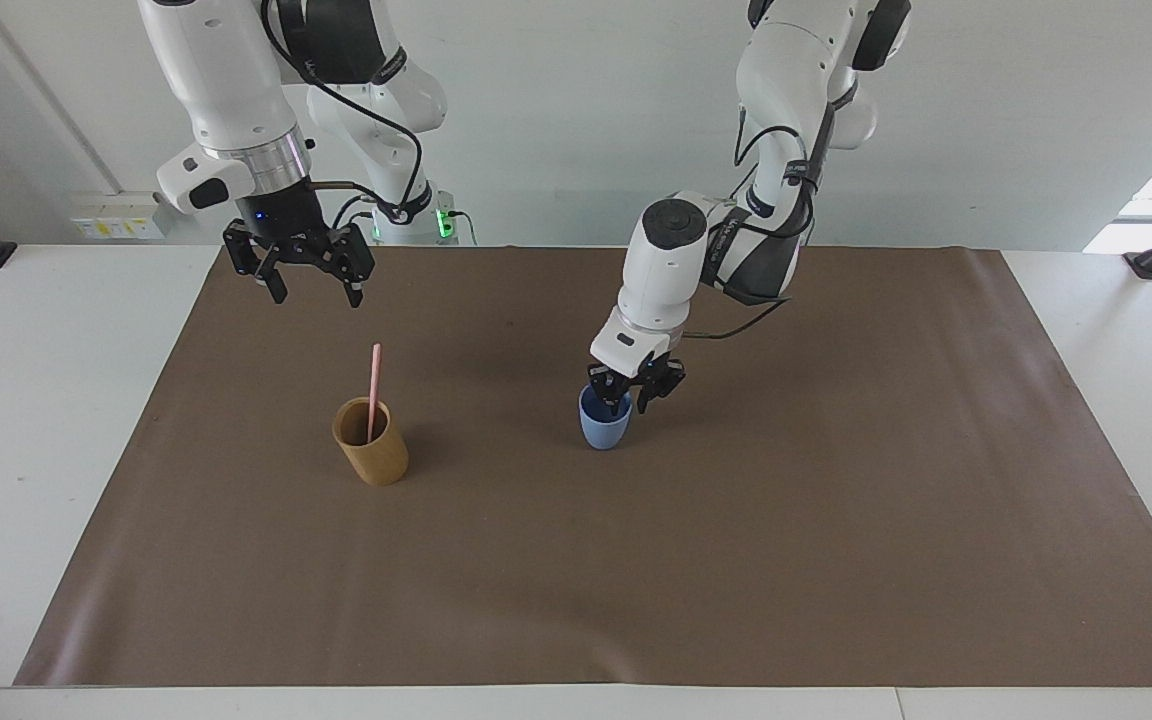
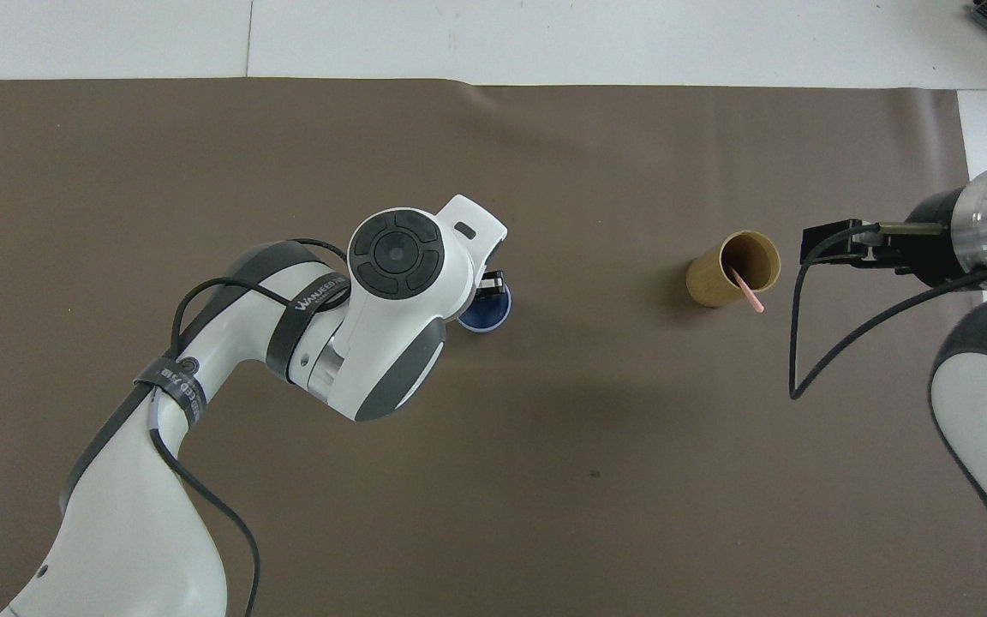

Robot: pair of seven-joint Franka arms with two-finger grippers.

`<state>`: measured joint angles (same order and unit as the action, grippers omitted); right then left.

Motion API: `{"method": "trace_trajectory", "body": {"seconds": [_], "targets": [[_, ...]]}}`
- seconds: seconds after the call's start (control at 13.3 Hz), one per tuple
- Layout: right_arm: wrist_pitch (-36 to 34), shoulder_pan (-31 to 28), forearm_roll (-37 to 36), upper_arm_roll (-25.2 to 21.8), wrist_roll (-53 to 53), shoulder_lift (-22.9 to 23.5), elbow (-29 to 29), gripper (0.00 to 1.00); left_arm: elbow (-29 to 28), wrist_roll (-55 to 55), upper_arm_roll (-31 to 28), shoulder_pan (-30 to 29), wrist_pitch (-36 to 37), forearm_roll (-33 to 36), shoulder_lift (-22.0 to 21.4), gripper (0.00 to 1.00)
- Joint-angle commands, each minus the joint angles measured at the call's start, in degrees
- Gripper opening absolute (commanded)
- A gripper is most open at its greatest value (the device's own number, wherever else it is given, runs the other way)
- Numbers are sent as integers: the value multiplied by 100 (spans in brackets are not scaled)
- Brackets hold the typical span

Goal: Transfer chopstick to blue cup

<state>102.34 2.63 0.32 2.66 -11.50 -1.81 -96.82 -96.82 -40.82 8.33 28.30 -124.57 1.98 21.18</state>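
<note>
While the left claw (image 1: 622,397) straddles the blue cup's (image 1: 603,428) rim, parted, the right claw (image 1: 313,287) gapes empty.

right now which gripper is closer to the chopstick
Right. The right gripper hangs open above the mat, beside the chopstick standing in the tan cup; the left gripper is at the blue cup.

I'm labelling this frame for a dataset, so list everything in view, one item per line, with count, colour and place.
chopstick: one, pale pink, standing tilted in the tan cup.
tan cup: one, wood-coloured, upright on the mat toward the right arm's end.
blue cup: one, light blue, upright near the mat's middle.
mat: one, brown, covering most of the table.
table: one, white.
left gripper: one, black, open, at the blue cup's rim.
right gripper: one, black, open, raised over the mat, waiting.
</note>
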Motion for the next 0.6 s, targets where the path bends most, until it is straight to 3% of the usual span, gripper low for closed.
{"method": "trace_trajectory", "body": {"seconds": [0.0, 0.53], "targets": [[180, -34, -15, 33, -46, -101, -205, 100, 346, -32, -121, 1, 608, -5, -246, 100], [829, 405, -216, 42, -46, 75, -784, 100, 401, 810, -121, -886, 1407, -14, -1203, 100]]}}
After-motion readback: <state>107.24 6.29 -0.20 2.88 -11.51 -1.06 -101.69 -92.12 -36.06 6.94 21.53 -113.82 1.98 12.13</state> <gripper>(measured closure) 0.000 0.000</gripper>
